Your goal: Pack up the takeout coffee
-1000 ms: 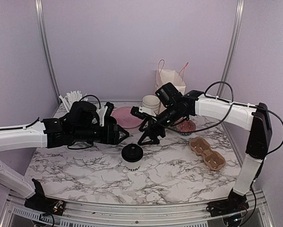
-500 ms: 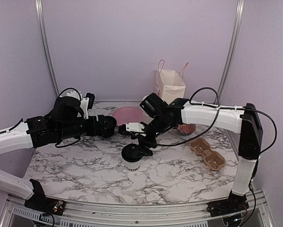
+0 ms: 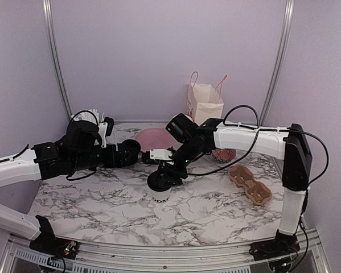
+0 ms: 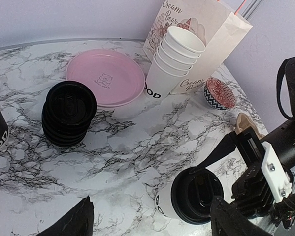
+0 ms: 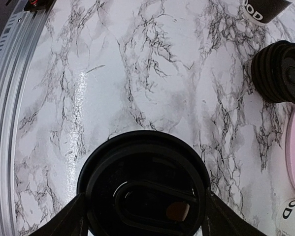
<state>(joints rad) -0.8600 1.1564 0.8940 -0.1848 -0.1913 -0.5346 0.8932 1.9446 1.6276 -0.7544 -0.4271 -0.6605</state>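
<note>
One takeout coffee [image 3: 159, 192], a white paper cup with a black dome lid [image 5: 145, 189], stands upright near the middle of the table. It also shows in the left wrist view [image 4: 189, 196]. My right gripper [image 3: 163, 174] is directly above it, open. Its fingers [image 5: 71, 219] straddle the lid, one close against each side of the rim. My left gripper [image 3: 139, 156] is wide open and empty, a little to the left of the cup and above the table. Its dark fingertips [image 4: 81, 221] show at the bottom of the left wrist view.
At the back are a pink plate [image 4: 105, 76], a stack of black lids [image 4: 68, 113], stacked lidless white cups [image 4: 174, 54], a paper bag [image 4: 209, 37] and a small patterned bowl [image 4: 220, 92]. A brown cup carrier [image 3: 250, 185] lies at the right. A black cup of straws [image 3: 87, 116] stands back left.
My right gripper moved left and down from behind the cup onto its lid. My left arm drew back to the left, away from the cup.
</note>
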